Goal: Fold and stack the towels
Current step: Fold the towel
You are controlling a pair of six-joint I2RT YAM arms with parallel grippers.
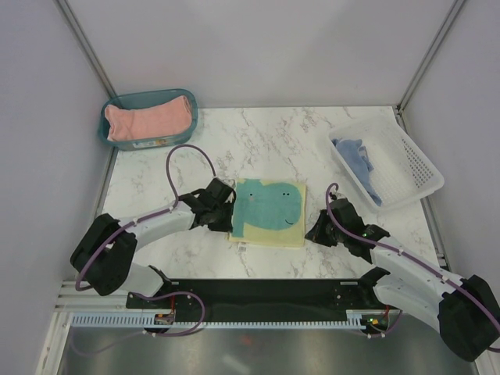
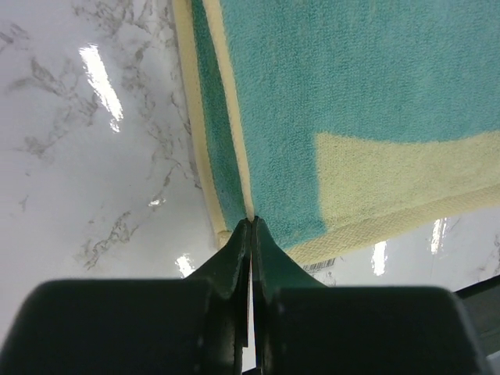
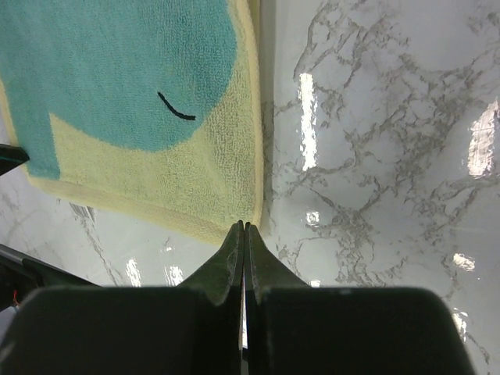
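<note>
First, a teal bin point(image 1: 109, 125) sits in the far left corner by the wall, with a pink towel point(image 1: 148, 119) folded inside it. Nearer, the left claw point(image 1: 229, 205) is clenched, its tips meeting the left edge of the whale towel point(image 1: 269, 212) where the layers stack. I cannot tell whether any cloth is caught between them. The whale towel lies folded flat mid-table point(image 1: 258, 141), with bare marble open behind it and on both sides. The right claw point(image 1: 312, 230) is clenched, tips together right at the towel's right edge near its front corner. At the far right, a white basket point(image 1: 414, 168) holds a crumpled blue towel point(image 1: 361, 160).
</note>
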